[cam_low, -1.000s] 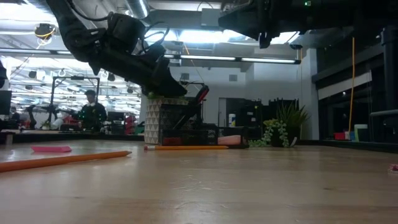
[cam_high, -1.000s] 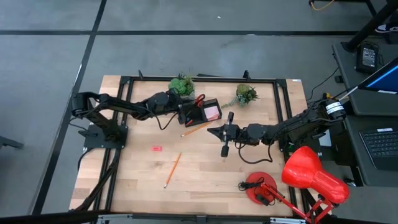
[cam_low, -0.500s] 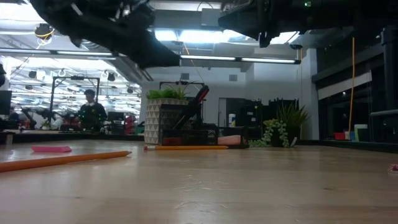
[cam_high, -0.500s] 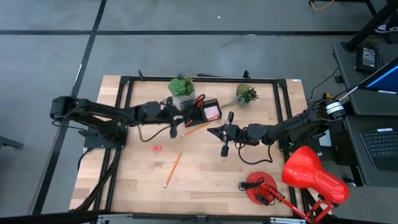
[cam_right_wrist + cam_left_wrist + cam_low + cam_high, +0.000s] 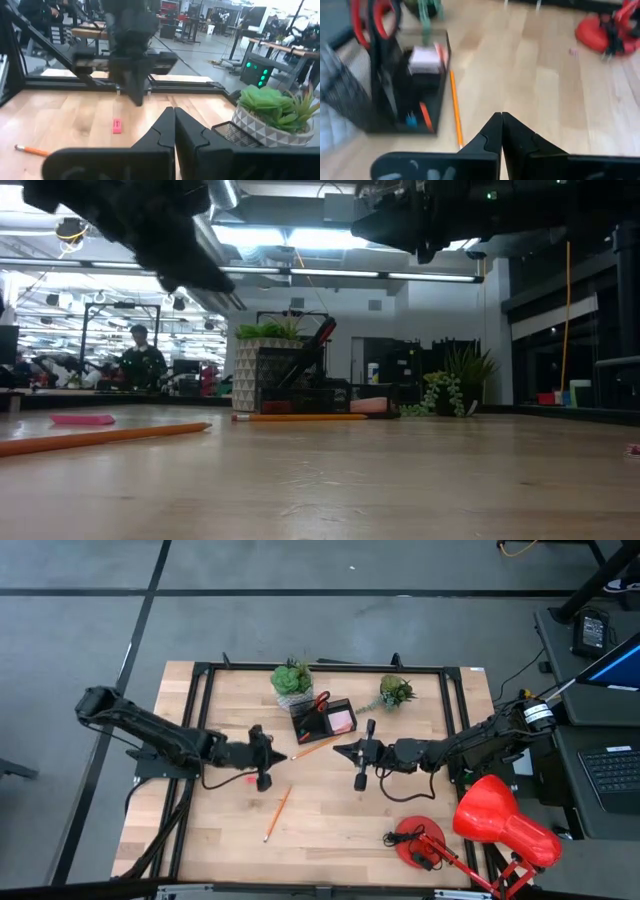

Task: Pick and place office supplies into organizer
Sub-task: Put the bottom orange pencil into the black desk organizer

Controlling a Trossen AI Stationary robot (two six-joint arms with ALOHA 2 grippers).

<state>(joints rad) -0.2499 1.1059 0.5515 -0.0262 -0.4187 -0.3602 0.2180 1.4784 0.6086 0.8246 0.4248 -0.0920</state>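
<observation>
On the bench, we see one orange pencil lying near the middle, slanting from the near left up toward the far right. A second pencil lies just beside the black organizer, slanting the same way. Red-handled scissors stand up in the organizer, handles on top, and a pink sticky-note pad sits in it too. A small pink eraser lies just beside our left tool. There is lots of bare wood toward the near edge. Our left tool is pressed together and holds nothing. Our right tool hangs over the middle, also pressed together and holding nothing.
</observation>
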